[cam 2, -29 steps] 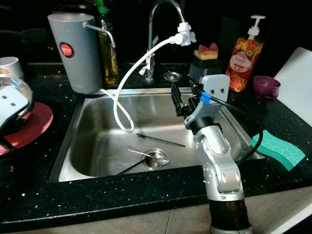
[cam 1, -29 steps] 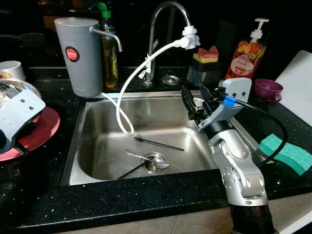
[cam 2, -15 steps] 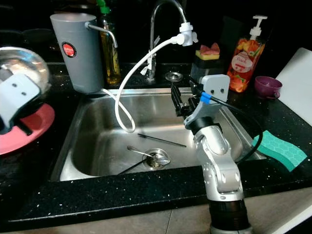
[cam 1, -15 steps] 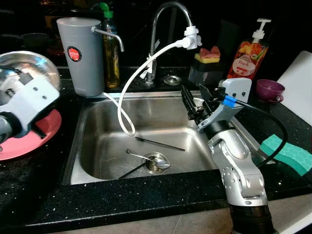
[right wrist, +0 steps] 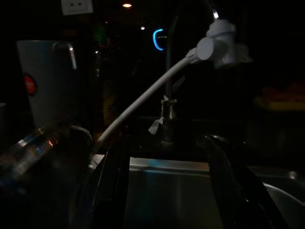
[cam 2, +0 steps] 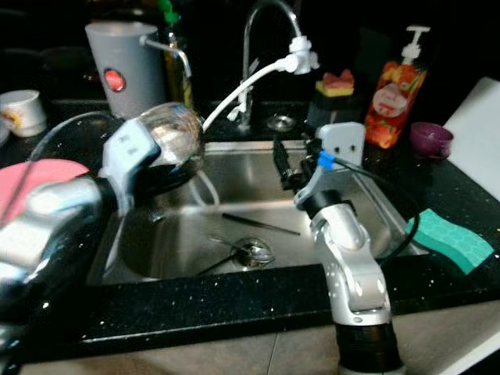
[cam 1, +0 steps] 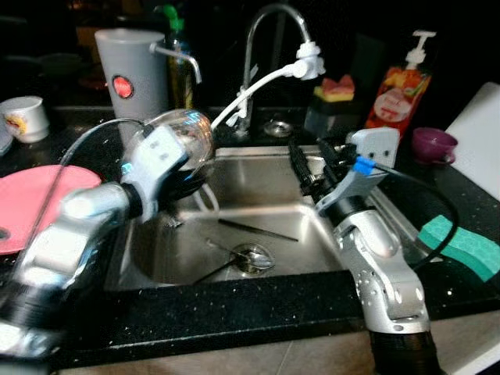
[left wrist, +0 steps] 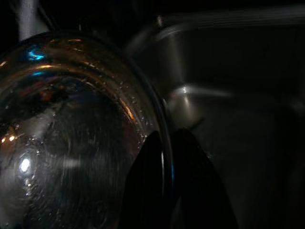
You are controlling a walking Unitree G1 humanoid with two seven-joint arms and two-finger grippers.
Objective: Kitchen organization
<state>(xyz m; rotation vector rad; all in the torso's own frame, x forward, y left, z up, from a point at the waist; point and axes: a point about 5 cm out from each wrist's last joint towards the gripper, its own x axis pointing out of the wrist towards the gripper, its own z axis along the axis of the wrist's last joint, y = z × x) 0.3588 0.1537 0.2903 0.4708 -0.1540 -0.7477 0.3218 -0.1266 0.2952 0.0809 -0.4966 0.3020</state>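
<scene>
A clear glass bowl (cam 1: 183, 137) hangs tilted over the left edge of the steel sink (cam 1: 258, 176). My left gripper (left wrist: 164, 143) is shut on the bowl's rim (left wrist: 159, 109), one finger on each side of the glass. Over the right side of the sink, my right gripper (cam 1: 308, 160) stands open, with nothing between its fingers (right wrist: 114, 191). A spoon (cam 1: 234, 251) and a thin black stick (cam 1: 254, 229) lie on the sink bottom near the drain.
A pink plate (cam 1: 31, 203) and a white cup (cam 1: 23, 117) sit on the left counter. Behind the sink are a grey water filter (cam 1: 129, 78), the faucet (cam 1: 266, 23) with a white hose (cam 1: 258, 86), and a soap bottle (cam 1: 398, 82). A purple cup (cam 1: 433, 144) and green sponge (cam 1: 461, 246) lie right.
My left arm has swung the glass bowl rightward, from above the pink plate to over the sink's left edge. The right arm has stayed put.
</scene>
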